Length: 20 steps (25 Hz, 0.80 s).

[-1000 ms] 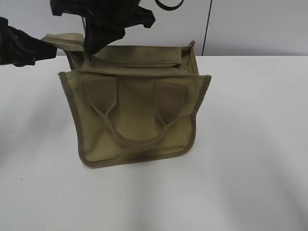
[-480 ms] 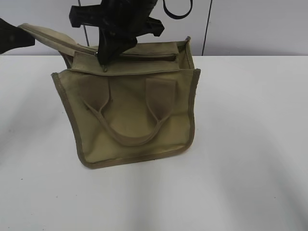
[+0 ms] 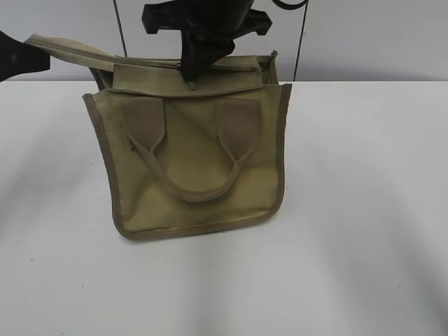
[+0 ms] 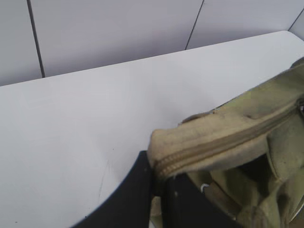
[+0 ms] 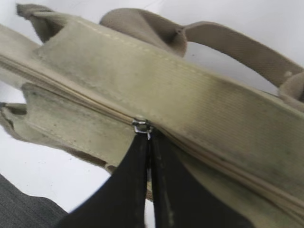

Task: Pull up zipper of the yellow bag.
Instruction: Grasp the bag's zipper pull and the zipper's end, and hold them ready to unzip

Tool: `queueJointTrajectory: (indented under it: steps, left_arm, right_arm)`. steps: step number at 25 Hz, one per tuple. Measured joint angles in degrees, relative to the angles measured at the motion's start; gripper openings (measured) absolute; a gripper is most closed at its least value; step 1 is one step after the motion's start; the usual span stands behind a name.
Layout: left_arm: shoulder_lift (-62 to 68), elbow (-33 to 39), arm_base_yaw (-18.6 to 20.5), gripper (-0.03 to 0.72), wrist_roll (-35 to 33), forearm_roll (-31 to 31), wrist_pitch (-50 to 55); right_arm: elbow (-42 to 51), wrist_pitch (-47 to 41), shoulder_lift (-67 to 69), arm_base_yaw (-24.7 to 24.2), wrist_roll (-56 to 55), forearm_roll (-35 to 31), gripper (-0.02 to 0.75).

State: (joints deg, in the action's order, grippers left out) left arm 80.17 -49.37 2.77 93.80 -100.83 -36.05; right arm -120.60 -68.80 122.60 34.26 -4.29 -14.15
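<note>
The yellow bag point(image 3: 196, 161) stands upright on the white table, its front with two looped handles toward the exterior camera. Its zipper point(image 5: 71, 92) runs along the top, and the small silvery pull point(image 5: 142, 127) sits near the middle. My right gripper point(image 3: 190, 82) comes down from above and is shut on the pull point(image 3: 191, 85). My left gripper point(image 4: 156, 183) is shut on the bag's left top end point(image 4: 190, 147), where the zipper tape point(image 4: 213, 145) ends, and holds it stretched out to the left point(image 3: 49, 45).
The white table point(image 3: 364, 210) spreads around the bag on all sides. A grey panelled wall point(image 3: 364, 35) stands close behind the bag. The right arm's black body point(image 3: 203, 17) hangs over the bag's top.
My right gripper has moved to the right along the bag's top with the pull, from near the left end to about the middle. The bag's top has been pulled straighter and the bag stands squarer.
</note>
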Motion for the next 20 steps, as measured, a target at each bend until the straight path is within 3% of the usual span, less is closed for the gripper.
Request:
queueJointTrajectory:
  steps: [8,15,20]
  left_arm:
    - [0.0,0.41,0.04,0.008,0.0,0.05,0.3]
    - [0.0,0.41,0.04,0.008,0.0,0.05,0.13]
    - [0.0,0.41,0.04,0.011,0.0,0.05,-0.71]
  right_arm:
    - [0.75,-0.91,-2.18,-3.47,2.47,3.24,-0.013]
    - [11.01,-0.86,-7.52,-7.08,3.76,4.81,-0.013]
    - [12.54,-0.58,-10.12,-8.03,3.87,4.77,-0.008]
